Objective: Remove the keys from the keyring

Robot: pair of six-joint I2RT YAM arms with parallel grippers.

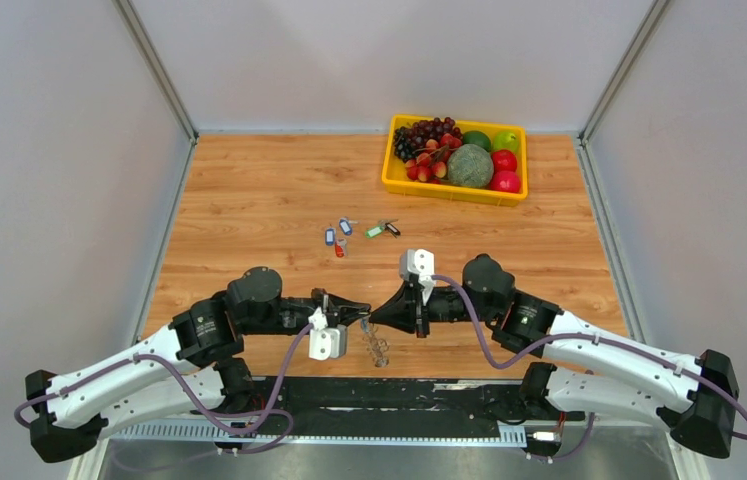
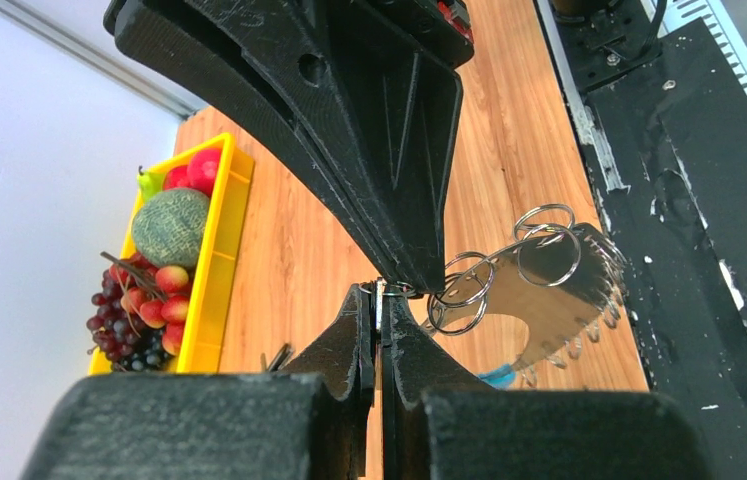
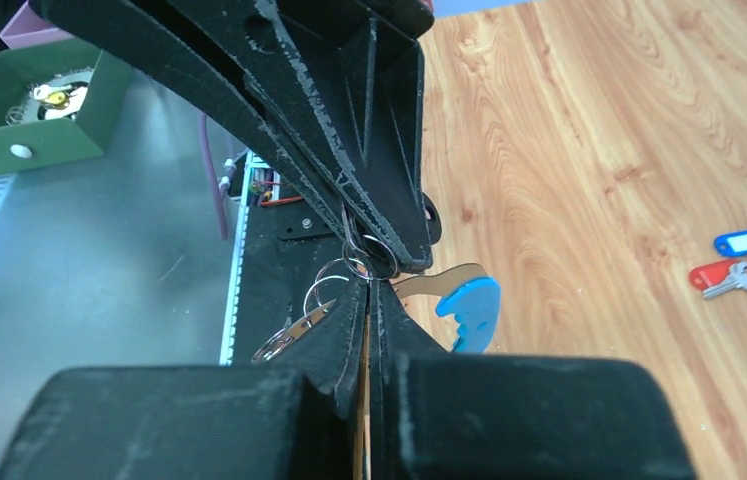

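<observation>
The keyring, a flat grey hoop with a jagged edge (image 2: pixel 559 300) and a blue section (image 3: pixel 469 305), hangs between both grippers well above the table. Several thin wire rings (image 2: pixel 464 292) are threaded on it. My left gripper (image 2: pixel 381 292) is shut on one small wire ring. My right gripper (image 3: pixel 369 285) is shut on a wire ring beside the blue section. The two tips meet in the top view, left gripper (image 1: pixel 363 311) against right gripper (image 1: pixel 377 314). Several keys with blue, red, green and black heads (image 1: pixel 346 235) lie loose on the table, apart from the ring; three show in the right wrist view (image 3: pixel 739 260).
A yellow fruit tray (image 1: pixel 389 170) stands at the back right, also in the left wrist view (image 2: pixel 211 270). The black base rail (image 1: pixel 389 395) runs along the table's near edge. A green box (image 3: pixel 9 140) sits off the table beyond the metal ledge.
</observation>
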